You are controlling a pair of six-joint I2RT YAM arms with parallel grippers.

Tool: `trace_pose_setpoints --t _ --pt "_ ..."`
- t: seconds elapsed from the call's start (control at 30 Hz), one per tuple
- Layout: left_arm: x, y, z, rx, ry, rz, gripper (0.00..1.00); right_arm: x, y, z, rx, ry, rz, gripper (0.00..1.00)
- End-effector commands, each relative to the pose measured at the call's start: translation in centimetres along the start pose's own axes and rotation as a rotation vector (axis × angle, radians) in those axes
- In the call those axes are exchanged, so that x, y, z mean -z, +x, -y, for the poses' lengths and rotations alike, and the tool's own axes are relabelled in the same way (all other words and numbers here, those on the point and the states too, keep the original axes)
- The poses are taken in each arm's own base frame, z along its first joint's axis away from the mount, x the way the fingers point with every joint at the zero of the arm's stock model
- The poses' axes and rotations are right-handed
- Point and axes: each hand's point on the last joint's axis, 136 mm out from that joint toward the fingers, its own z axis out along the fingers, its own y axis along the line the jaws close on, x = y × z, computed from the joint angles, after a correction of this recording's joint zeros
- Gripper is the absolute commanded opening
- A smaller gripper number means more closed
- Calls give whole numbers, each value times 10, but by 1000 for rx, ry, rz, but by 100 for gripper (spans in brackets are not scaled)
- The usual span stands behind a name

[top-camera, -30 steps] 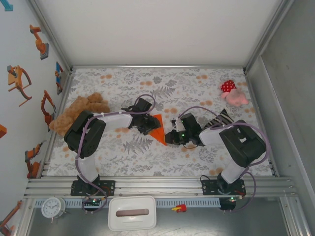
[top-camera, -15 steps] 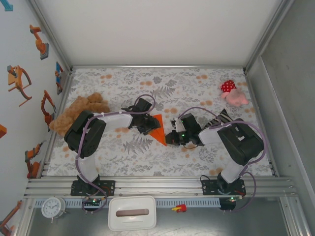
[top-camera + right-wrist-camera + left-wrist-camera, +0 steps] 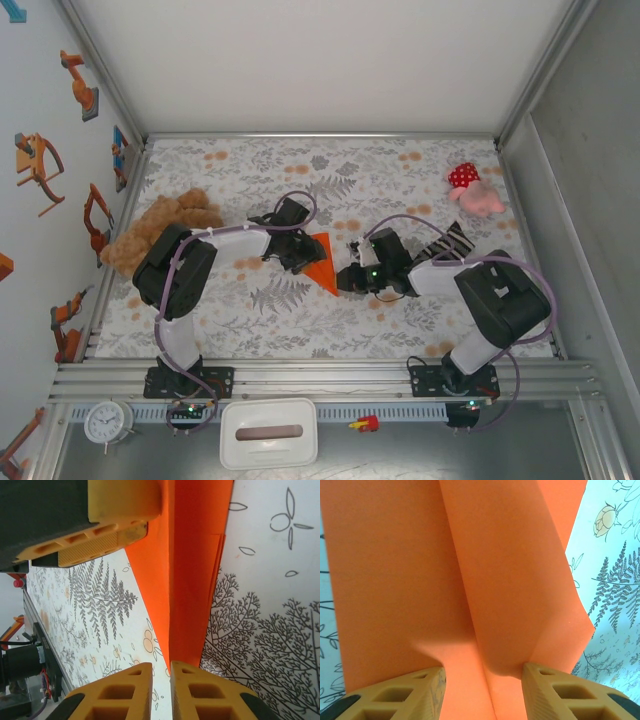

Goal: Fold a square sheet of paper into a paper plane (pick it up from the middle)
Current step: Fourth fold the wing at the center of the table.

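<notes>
The orange paper (image 3: 322,262) lies folded into a pointy shape in the middle of the flowery bench (image 3: 350,330), between the two arms. The left claw (image 3: 482,670) has its fingers apart, with the tips pressing down on the paper and a raised fold between them. The right claw (image 3: 161,667) is almost together at the paper's narrow end, and I cannot tell if it pinches it.
</notes>
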Motion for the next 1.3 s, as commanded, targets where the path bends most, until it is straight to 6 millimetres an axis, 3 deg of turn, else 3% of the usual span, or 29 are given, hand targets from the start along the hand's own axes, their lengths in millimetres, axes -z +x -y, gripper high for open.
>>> trace_pose_setpoints --t 0.0,0.93,1.07,1.27 --pt "-23 26 -60 31 -209 -90 47 -1 0 1 4 13 -6 17" --pt "-28 31 -66 32 -238 -122 49 -16 10 15 -28 20 -59 7" --pt "-28 32 -69 30 -253 -132 49 -8 3 8 -11 29 -24 8" --pt "-28 34 -74 26 -280 -139 49 13 -13 -3 40 80 68 18"
